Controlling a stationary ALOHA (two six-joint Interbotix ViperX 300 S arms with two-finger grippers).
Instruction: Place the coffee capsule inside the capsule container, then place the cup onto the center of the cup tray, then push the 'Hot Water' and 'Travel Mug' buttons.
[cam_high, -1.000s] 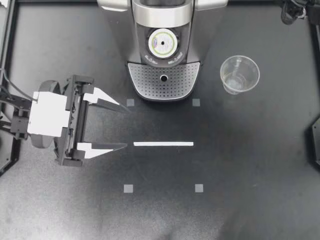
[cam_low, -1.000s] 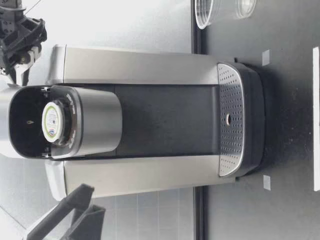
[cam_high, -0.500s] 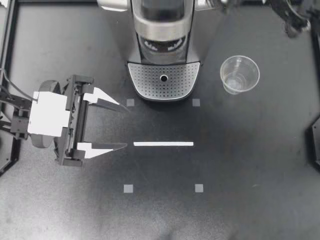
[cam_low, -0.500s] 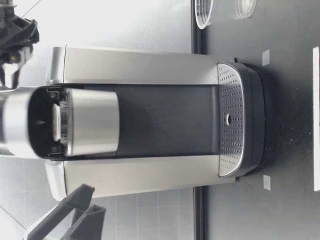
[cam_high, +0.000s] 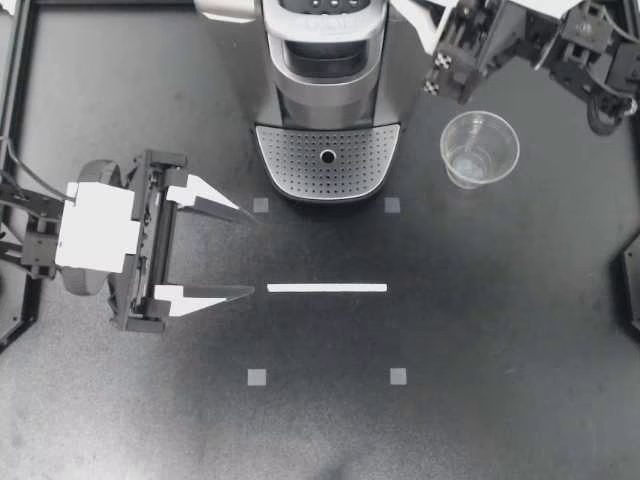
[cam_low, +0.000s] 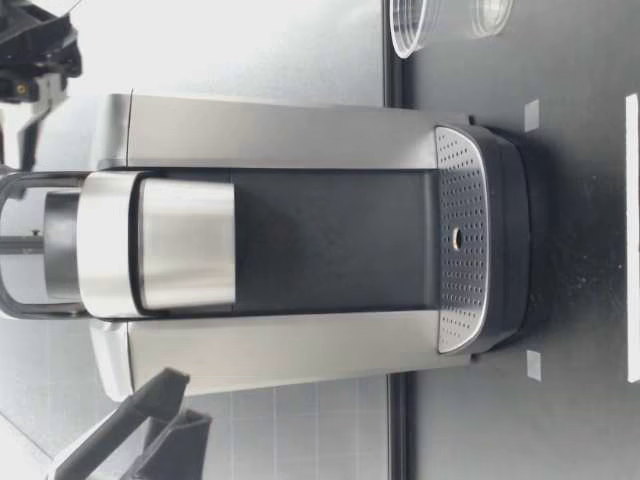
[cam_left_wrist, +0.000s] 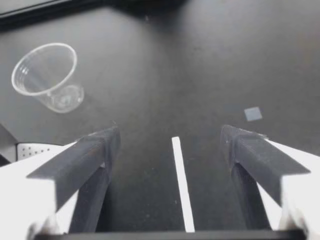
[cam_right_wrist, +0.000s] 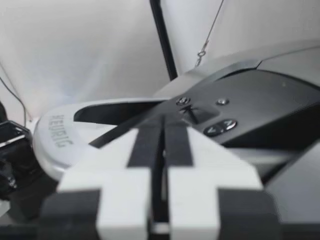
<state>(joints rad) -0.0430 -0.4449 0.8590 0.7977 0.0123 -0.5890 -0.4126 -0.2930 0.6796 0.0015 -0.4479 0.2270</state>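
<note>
The coffee machine (cam_high: 325, 60) stands at the table's far middle with its lid partly down, so the capsule is hidden. Its perforated cup tray (cam_high: 327, 165) holds nothing. A clear plastic cup (cam_high: 480, 148) stands upright on the table to the tray's right. My right gripper (cam_high: 412, 18) is shut and empty at the machine's top right. In the right wrist view, my right gripper (cam_right_wrist: 161, 120) points over the lid toward the buttons (cam_right_wrist: 220, 127). My left gripper (cam_high: 245, 252) rests open and empty on the left, well short of the machine. The cup (cam_left_wrist: 47, 75) lies far ahead of it.
A white tape line (cam_high: 327, 288) and small grey square markers (cam_high: 257, 377) lie on the black table in front of the machine. In the low view my right gripper (cam_low: 30, 110) hangs beside the machine's partly open head (cam_low: 150, 245).
The machine's lid has come partly down over the capsule, which showed a second ago. My right arm has swung in from the far right corner to the machine's top. The left arm is still.
</note>
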